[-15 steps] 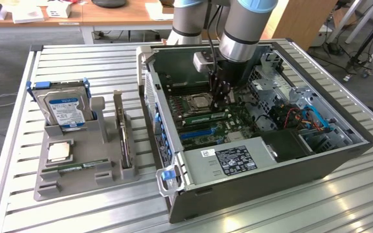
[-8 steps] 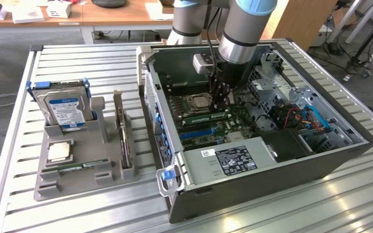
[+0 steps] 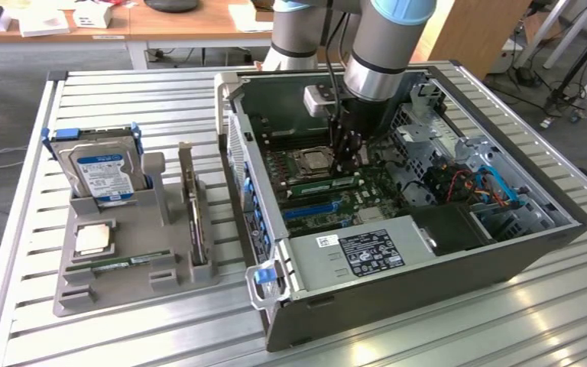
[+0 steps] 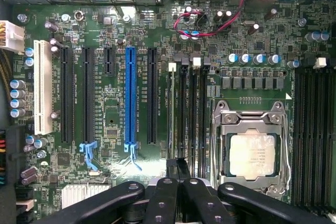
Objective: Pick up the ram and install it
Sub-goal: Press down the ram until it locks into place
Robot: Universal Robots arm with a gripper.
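Ram: one green stick (image 3: 336, 183) stands on edge in the motherboard slots, just beside the processor socket; in the wrist view it is a thin pale-edged strip (image 4: 172, 114) in the slot nearest the black expansion slots.
Second ram: one more green stick (image 3: 131, 264) stands on edge in the grey holder.
Gripper: fingers (image 3: 351, 157) closed together, tips directly over the seated ram; contact cannot be judged. Wrist view shows black finger links (image 4: 176, 174) meeting at the slot's end.
Processors: two, one in the socket (image 3: 314, 162), one (image 3: 94, 238) in the holder.
Hard drive: one (image 3: 100, 174), upright in holder.
Expansion card: one (image 3: 196, 206), upright in holder.
Arm: wrist (image 3: 384, 53) vertical, reaching straight down into the open computer case (image 3: 396, 306).
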